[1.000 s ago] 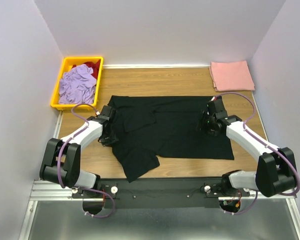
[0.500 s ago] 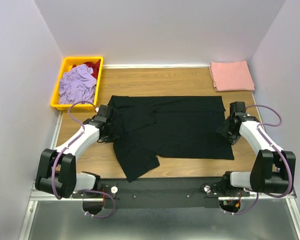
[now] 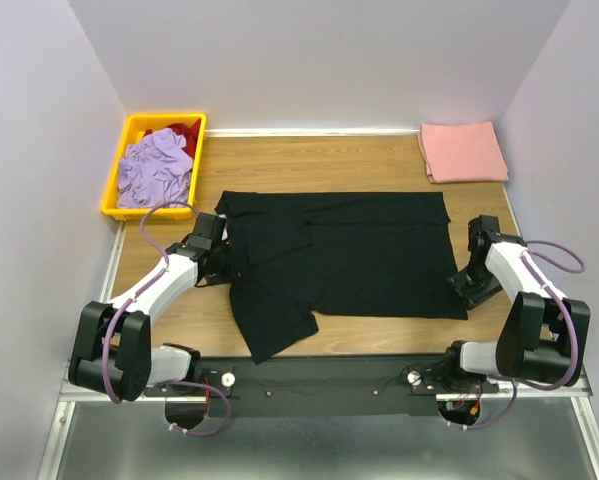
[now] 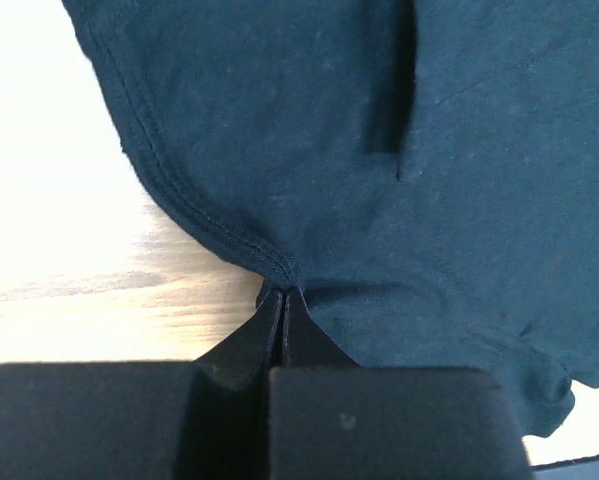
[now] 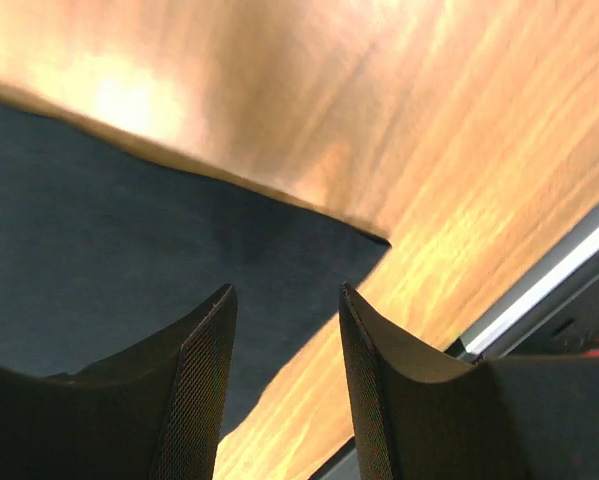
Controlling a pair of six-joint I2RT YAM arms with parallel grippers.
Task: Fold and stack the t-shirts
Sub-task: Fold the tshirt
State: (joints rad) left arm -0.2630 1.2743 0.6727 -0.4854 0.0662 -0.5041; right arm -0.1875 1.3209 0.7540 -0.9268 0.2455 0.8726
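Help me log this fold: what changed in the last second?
The right gripper swung off the black t-shirt, rightward then nearer, to its near-right corner, jaws open. The left gripper stayed shut on the shirt's left edge; the pink folded t-shirt and yellow bin stayed put.

We are finding no legible text, label, brand, number or sign in any of the three views. We are reading nothing on the black t-shirt (image 3: 349, 250), the salmon-pink t-shirt (image 3: 464, 151) or the yellow bin (image 3: 139, 211).
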